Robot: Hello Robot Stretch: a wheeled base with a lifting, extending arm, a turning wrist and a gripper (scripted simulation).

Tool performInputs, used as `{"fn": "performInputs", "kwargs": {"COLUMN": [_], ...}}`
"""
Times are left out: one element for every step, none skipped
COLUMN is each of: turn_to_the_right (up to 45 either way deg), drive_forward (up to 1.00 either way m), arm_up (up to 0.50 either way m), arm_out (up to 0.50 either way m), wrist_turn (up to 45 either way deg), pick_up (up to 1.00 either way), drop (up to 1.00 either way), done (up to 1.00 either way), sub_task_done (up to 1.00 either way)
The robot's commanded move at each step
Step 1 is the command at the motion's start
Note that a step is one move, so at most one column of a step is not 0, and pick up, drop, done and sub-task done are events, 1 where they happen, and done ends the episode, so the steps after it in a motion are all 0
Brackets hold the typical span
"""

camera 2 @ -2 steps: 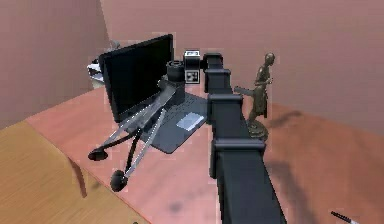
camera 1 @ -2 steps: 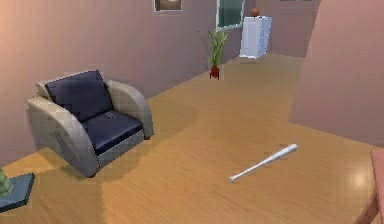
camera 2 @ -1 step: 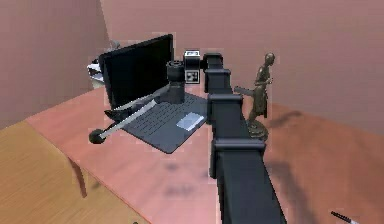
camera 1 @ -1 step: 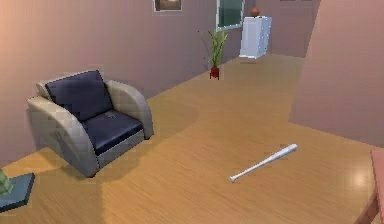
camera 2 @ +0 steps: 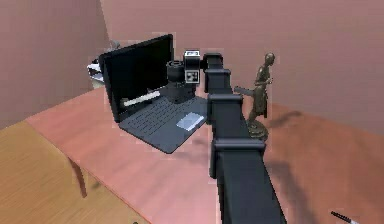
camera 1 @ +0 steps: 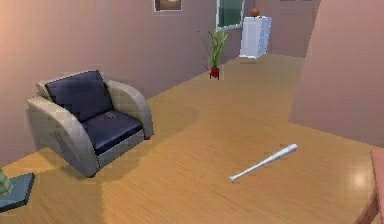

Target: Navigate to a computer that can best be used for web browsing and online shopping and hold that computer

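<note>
While the hand (camera 2: 168,90) sits right at the lid-up laptop (camera 2: 150,120) left of centre on the bench (camera 2: 120,165) and we can't tell whether it holds anything, we reckon that laptop is stiff, lightish, slick and hinge-fragile, so the base's edge looks the safest grip.

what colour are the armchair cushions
Dark navy cushions on a grey-beige armchair; forward view shows it best.

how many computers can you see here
1: an open black laptop on the reddish-brown wooden table in the arm side view, left of the dark bronze figure statue. Its raised screen could hide something behind it.
</note>
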Motion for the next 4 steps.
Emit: {"fn": "performInputs", "kwargs": {"turn_to_the_right": [0.0, 0.0, 0.0, 0.0], "drive_forward": [0.0, 0.0, 0.0, 0.0], "arm_up": [0.0, -0.3, 0.0, 0.1], "arm_out": [0.0, 0.0, 0.0, 0.0], "wrist_turn": [27.0, 0.0, 0.0, 0.0], "pick_up": [0.0, 0.0, 1.0, 0.0], "drop": [0.0, 0.0, 0.0, 0.0], "done": [0.0, 0.0, 0.0, 0.0], "sub_task_done": [0.0, 0.0, 0.0, 0.0]}}
